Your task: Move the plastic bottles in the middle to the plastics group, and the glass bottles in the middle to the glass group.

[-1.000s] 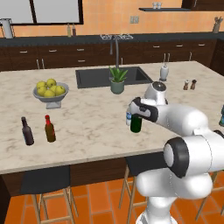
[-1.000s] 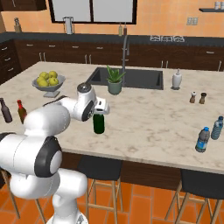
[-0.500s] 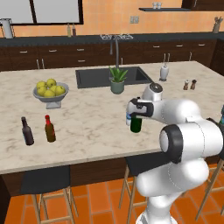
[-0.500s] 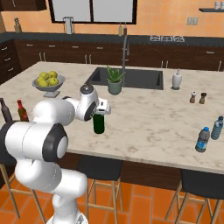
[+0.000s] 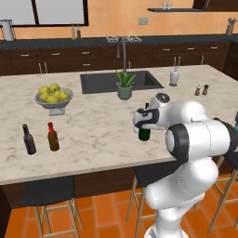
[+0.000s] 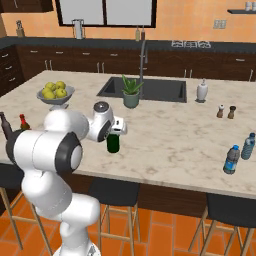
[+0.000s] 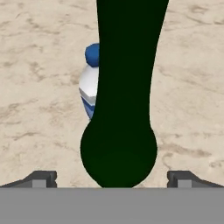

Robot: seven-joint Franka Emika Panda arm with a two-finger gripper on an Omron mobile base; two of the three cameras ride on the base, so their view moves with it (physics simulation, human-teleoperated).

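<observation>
The tall dark green glass bottle (image 5: 145, 134) (image 6: 113, 144) stands upright mid-counter near the front edge. My gripper (image 5: 144, 120) (image 6: 116, 129) is at its upper part, open. In the hand view the green bottle (image 7: 124, 87) runs between the two finger tips, which stand apart from its sides with my gripper (image 7: 111, 177) open around it. A small plastic bottle (image 7: 89, 83) with a blue cap and a white label peeks out behind it. The glass group is a blackish bottle (image 5: 29, 139) (image 6: 4, 125) and a red-capped brown bottle (image 5: 53, 137) (image 6: 22, 121).
Two clear-bluish water bottles (image 6: 231, 160) (image 6: 247, 146) stand at the counter's right end. A fruit bowl (image 5: 53, 103), a potted plant (image 5: 124, 86), the sink (image 5: 100, 83), a soap dispenser (image 5: 174, 76) and two shakers (image 5: 201, 89) sit farther back.
The arm's elbow and upper links have swung forward and risen in both base views. The hand stays at the green bottle, which has not moved.
</observation>
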